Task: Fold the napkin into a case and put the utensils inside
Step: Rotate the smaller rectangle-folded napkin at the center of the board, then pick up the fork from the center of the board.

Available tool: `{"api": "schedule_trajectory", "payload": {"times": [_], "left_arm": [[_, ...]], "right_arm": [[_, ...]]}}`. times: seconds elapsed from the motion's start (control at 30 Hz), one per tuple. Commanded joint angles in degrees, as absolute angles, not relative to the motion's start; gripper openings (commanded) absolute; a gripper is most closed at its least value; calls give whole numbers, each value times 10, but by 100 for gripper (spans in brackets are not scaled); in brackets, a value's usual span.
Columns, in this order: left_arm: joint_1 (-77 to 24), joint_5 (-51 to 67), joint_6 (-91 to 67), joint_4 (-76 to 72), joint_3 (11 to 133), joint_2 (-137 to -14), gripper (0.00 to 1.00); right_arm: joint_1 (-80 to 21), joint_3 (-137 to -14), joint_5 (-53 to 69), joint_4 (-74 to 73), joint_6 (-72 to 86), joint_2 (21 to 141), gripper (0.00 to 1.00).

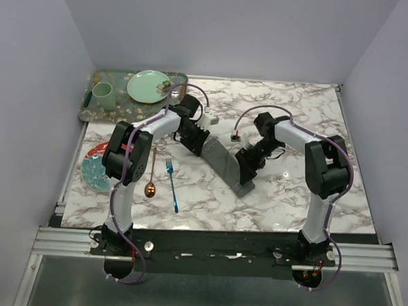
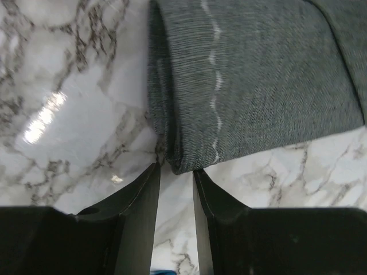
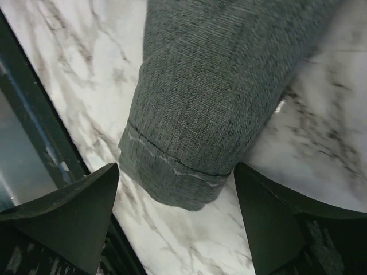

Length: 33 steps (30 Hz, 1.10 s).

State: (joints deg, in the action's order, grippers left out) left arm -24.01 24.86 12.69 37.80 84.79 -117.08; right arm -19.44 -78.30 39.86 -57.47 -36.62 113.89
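The dark grey napkin is folded into a narrow long case (image 1: pixel 224 162) that lies diagonally in the middle of the marble table. My left gripper (image 1: pixel 198 140) is at its far end; in the left wrist view the jaws (image 2: pixel 176 168) stand narrowly apart, with the corner of the case (image 2: pixel 258 74) just at their tips and not pinched. My right gripper (image 1: pixel 246 169) is over the near end; its jaws (image 3: pixel 175 169) are wide open on either side of the end of the case (image 3: pixel 212 86). The blue fork (image 1: pixel 172 186) and copper spoon (image 1: pixel 151 174) lie left of the case.
A teal plate (image 1: pixel 92 170) lies at the left edge by the left arm. A patterned green tray (image 1: pixel 92 108) at the back left holds a green cup (image 1: pixel 103 95) and a green plate (image 1: pixel 148 86). The table's near edge (image 3: pixel 34 114) is close to the case's end.
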Motion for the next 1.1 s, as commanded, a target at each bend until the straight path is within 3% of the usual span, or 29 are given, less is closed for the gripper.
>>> {"api": "schedule_trajectory", "payload": {"times": [0.0,0.4,0.63,0.8,1.07], "left_arm": [[-256,238,132,383,916,-1213,38],[-272,262,55,349,947,-1242,38],[-213,215,-49,298,849,-1040,36],[-187,121,-138,327,728,-895,34],[-180,25,-229,414,570,-790,32]], "right_arm": [[-237,-745,444,-564,-335,1121,90],[-302,-727,454,-472,-206,1114,92],[-294,-681,425,-437,-148,968,97],[-275,-679,318,-416,-145,868,100],[-214,-686,272,-414,-156,853,100]]}}
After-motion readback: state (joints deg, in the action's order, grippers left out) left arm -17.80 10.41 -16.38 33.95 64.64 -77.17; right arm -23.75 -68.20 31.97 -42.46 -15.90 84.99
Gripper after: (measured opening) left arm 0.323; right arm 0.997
